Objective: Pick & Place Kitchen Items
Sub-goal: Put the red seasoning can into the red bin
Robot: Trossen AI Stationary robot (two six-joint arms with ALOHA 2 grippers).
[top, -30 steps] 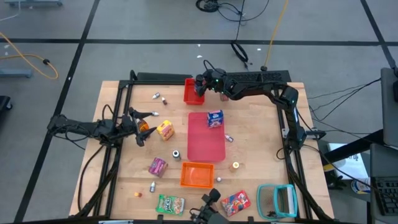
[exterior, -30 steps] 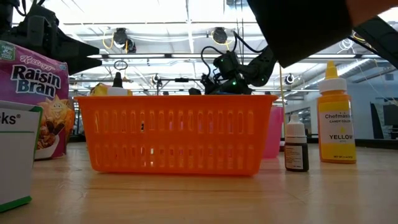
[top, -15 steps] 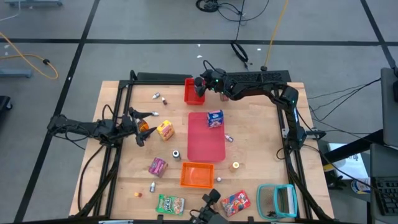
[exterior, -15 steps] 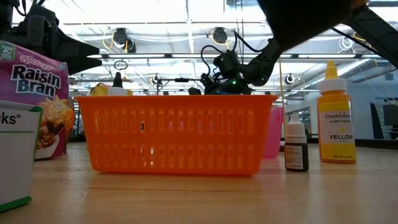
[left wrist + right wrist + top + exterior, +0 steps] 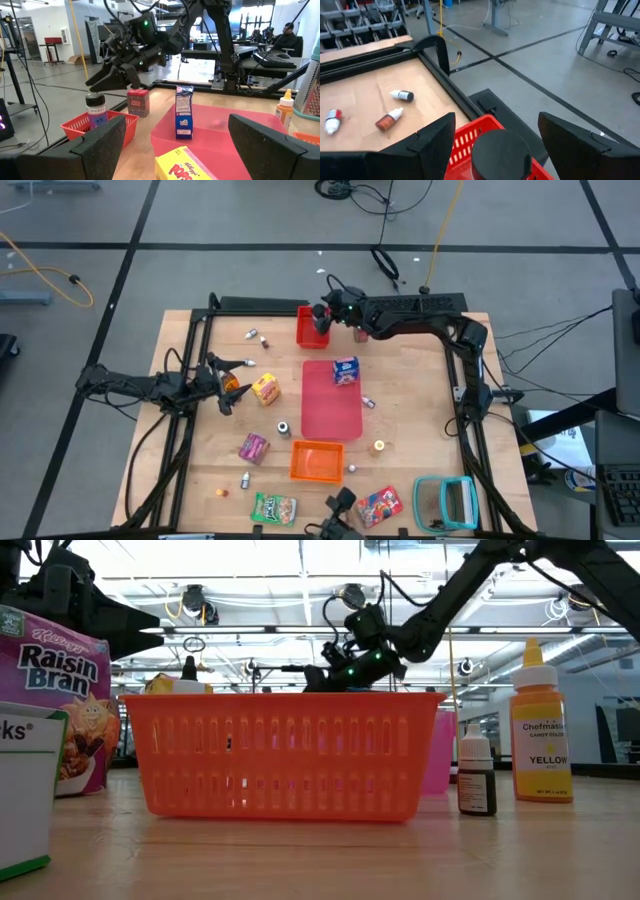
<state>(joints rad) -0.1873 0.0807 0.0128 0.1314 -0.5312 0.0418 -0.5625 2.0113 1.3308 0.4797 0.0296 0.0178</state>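
My right gripper (image 5: pixel 322 315) hovers open over the red bin (image 5: pixel 308 332) at the table's far edge. In the right wrist view its fingers stand on either side of a dark-lidded jar (image 5: pixel 501 150) that stands upright in that bin, without touching it. The left wrist view shows the same jar (image 5: pixel 96 106) with a small red carton (image 5: pixel 138 102) behind the bin. My left gripper (image 5: pixel 230 388) waits open at the table's left, just short of the yellow carton (image 5: pixel 265 388). A blue carton (image 5: pixel 346 370) stands on the red mat (image 5: pixel 332 405).
An orange bin (image 5: pixel 317 461) sits near the front edge, with a pink-purple carton (image 5: pixel 254 447), green packet (image 5: pixel 274 508), red packet (image 5: pixel 380 505) and teal-framed object (image 5: pixel 446 502) around it. Tiny bottles (image 5: pixel 255 336) lie far left. A yellow bottle (image 5: pixel 540 730) stands beside the bin.
My right arm has swung its elbow outward toward the table's right and out of the low view's foreground. Its gripper has stayed over the red bin and risen a little. The left arm and the items have kept still.
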